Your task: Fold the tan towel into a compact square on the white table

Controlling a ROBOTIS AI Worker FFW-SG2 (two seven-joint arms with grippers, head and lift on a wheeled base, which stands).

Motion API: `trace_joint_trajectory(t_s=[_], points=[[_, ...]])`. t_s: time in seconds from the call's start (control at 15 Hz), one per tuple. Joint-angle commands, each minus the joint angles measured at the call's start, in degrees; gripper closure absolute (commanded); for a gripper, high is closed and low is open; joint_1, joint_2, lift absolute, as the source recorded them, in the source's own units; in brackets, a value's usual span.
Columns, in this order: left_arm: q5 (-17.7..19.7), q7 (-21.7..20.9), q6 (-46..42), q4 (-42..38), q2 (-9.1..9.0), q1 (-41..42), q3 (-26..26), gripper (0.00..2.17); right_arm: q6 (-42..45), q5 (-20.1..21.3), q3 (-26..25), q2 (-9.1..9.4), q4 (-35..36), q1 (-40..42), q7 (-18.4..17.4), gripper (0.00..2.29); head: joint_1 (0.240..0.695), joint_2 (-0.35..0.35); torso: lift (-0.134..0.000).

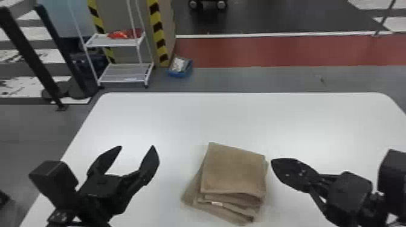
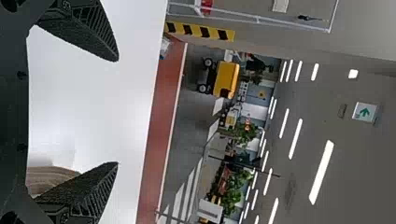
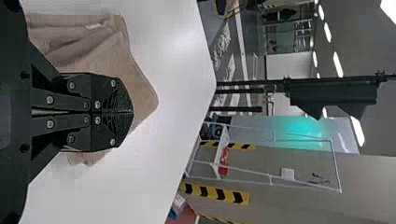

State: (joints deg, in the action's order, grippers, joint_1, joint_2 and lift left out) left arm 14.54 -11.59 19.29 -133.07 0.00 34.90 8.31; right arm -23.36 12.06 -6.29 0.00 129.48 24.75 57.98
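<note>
The tan towel lies folded in a layered, roughly square stack on the white table, its lower layers fanning out toward the near left. Left of the towel, my left gripper stands open with nothing between its fingers. My right gripper is shut beside the towel's right edge, holding nothing visible. In the left wrist view the left gripper has its fingers wide apart, with part of the towel behind one. The right wrist view has the right gripper shut in front of the towel.
Beyond the table's far edge stand a white wire cart and a small blue bin on the floor. A black-and-yellow striped post rises behind them.
</note>
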Motion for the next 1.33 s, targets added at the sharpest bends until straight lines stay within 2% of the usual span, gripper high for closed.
trace_joint_trajectory(t_s=[0.0,0.07,0.13,0.2,0.27,0.4,0.53,0.6,0.8,1.27], points=[[0.58,-0.01,0.18,-0.08,-0.15,0.96,1.01,0.08,-4.37,6.83,6.21,0.05,1.39,-0.31,1.70,1.46,0.695,0.140,-0.123],[0.75,-0.10,0.18,-0.08,-0.15,1.14,1.18,0.08,-6.48,8.77,7.79,0.05,2.54,-0.49,2.84,1.14,0.695,0.169,-0.123],[0.93,-0.10,0.36,-0.08,0.09,1.14,1.18,0.08,-9.12,10.61,9.19,0.05,4.12,-0.58,3.19,0.62,0.695,0.222,-0.123],[1.02,-0.10,0.36,0.09,0.18,1.14,1.18,0.09,-13.87,13.95,11.22,0.05,5.52,-1.72,5.92,0.34,0.695,0.238,-0.123],[1.19,-0.10,0.36,0.18,0.35,1.14,1.18,0.09,-17.91,18.52,14.29,-1.23,6.40,-2.95,8.38,0.14,0.695,0.251,-0.123],[1.81,-0.10,0.36,0.89,0.79,0.87,1.18,0.09,-24.76,25.29,18.77,-3.87,7.28,-5.50,10.58,0.07,0.695,0.274,-0.123],[2.07,-0.19,0.18,1.59,1.14,0.87,1.18,0.09,-30.57,28.02,21.32,-6.15,6.84,-9.10,11.72,0.07,0.695,0.283,-0.123],[2.34,-0.19,0.18,1.94,1.23,0.87,1.45,0.09,-33.20,28.45,22.47,-6.59,5.88,-11.04,12.33,0.08,0.695,0.279,-0.123],[2.60,-0.36,-0.17,2.64,1.32,0.87,1.54,0.09,-38.12,29.60,25.37,-7.47,1.83,-15.78,13.83,0.09,0.695,0.273,-0.123],[3.30,-0.36,-0.87,4.75,1.58,0.00,1.98,0.09,-38.65,31.97,30.90,-7.38,-8.10,-21.41,15.85,0.11,0.695,0.306,-0.123]])
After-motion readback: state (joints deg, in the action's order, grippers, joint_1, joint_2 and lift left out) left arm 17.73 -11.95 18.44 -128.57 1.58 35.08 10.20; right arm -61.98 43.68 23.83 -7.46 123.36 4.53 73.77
